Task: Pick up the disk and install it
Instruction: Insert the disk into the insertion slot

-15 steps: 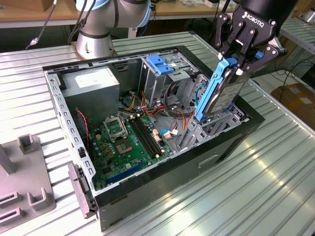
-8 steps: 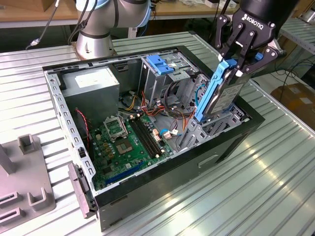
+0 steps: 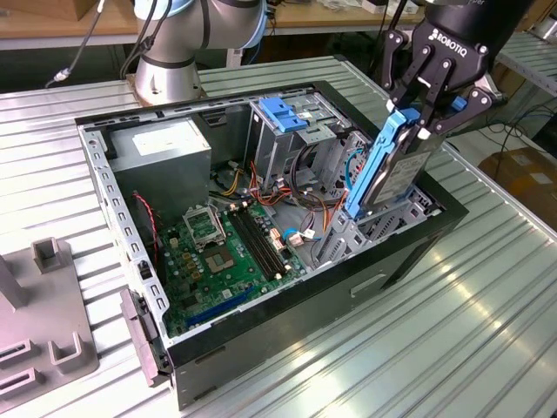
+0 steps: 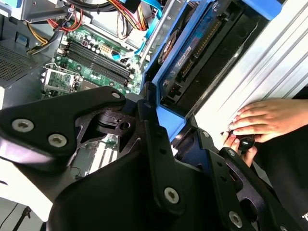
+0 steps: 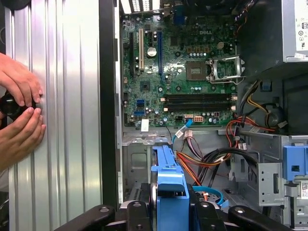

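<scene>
The disk (image 3: pixel 393 170), silver-grey in a bright blue carrier, stands steeply tilted over the drive bay (image 3: pixel 383 222) at the exterior view's right end of the open computer case (image 3: pixel 261 322). Its lower end reaches down into the bay. My gripper (image 3: pixel 416 122) is shut on the disk's upper end, one black finger on each side. In the second wrist view the disk (image 4: pixel 192 53) runs away from the gripper (image 4: pixel 168 120) toward the case. The first wrist view has the blue carrier (image 5: pixel 168 185) edge-on between the fingers (image 5: pixel 139 211).
Inside the case lie a green motherboard (image 3: pixel 222 252), a grey power supply box (image 3: pixel 161 148), a silver cage with a blue tab (image 3: pixel 283 113) and loose cables (image 3: pixel 305 231). A person's hands (image 5: pixel 19 110) rest on the slatted table beside the case. A grey fixture (image 3: pixel 43 296) stands at the exterior view's left.
</scene>
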You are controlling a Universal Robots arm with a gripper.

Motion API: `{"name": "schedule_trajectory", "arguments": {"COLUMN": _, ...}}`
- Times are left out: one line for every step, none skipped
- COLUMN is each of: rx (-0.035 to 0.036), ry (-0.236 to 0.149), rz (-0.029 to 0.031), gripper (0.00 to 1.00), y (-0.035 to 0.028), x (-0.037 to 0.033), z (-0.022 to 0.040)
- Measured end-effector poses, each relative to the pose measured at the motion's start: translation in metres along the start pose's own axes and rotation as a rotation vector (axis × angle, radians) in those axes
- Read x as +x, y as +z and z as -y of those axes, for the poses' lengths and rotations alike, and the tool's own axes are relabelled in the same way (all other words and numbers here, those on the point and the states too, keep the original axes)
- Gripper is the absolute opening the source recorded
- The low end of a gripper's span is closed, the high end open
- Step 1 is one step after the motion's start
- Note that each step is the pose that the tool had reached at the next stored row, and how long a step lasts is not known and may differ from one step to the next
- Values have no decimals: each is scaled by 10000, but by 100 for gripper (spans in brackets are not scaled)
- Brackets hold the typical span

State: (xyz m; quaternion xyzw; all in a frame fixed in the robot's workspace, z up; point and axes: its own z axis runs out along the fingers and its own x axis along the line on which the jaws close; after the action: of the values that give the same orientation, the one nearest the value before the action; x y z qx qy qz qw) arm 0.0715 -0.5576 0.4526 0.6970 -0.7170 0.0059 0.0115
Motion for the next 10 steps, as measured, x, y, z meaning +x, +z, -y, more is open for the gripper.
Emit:
{"name": "schedule_trajectory", "arguments": {"rx": 0, "ry": -5, "rz": 5, "gripper": 37, "y": 5, "x": 8, "z": 0}}
{"name": "schedule_trajectory", "arguments": {"rx": -1, "ry": -10, "rz": 9, "gripper": 37, "y": 7, "x": 9, "z": 0}}
{"name": "schedule_trajectory", "arguments": {"rx": -1, "ry": -17, "rz": 10, "gripper": 37, "y": 8, "x": 9, "z": 0}}
{"name": "schedule_trajectory", "arguments": {"rx": -1, "ry": -29, "rz": 10, "gripper": 37, "y": 9, "x": 9, "z": 0}}
{"name": "schedule_trajectory", "arguments": {"rx": -1, "ry": -37, "rz": 11, "gripper": 37, "y": 10, "x": 9, "z": 0}}
{"name": "schedule_trajectory", "arguments": {"rx": 1, "ry": -48, "rz": 15, "gripper": 37, "y": 11, "x": 8, "z": 0}}
{"name": "schedule_trajectory", "arguments": {"rx": 1, "ry": -61, "rz": 14, "gripper": 37, "y": 11, "x": 6, "z": 0}}
{"name": "schedule_trajectory", "arguments": {"rx": 1, "ry": -84, "rz": 13, "gripper": 37, "y": 11, "x": 6, "z": 0}}
{"name": "schedule_trajectory", "arguments": {"rx": 1, "ry": -109, "rz": 12, "gripper": 37, "y": 10, "x": 6, "z": 0}}
{"name": "schedule_trajectory", "arguments": {"rx": 2, "ry": -116, "rz": 12, "gripper": 37, "y": 10, "x": 6, "z": 0}}
